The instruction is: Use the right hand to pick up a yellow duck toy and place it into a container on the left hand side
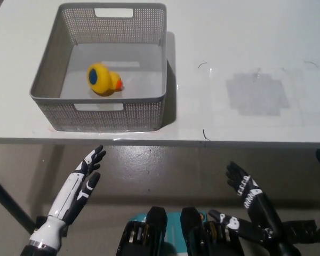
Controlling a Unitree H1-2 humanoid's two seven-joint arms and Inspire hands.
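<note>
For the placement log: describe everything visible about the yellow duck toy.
The yellow duck toy is small, rounded and smooth, like rubber or plastic, with an orange beak pointing toward picture right and a dark blue round patch on its upper side. It appears to lie tipped rather than upright. It rests on the floor of the grey mesh basket, left of middle, apart from all four walls. Neither hand touches it.
</note>
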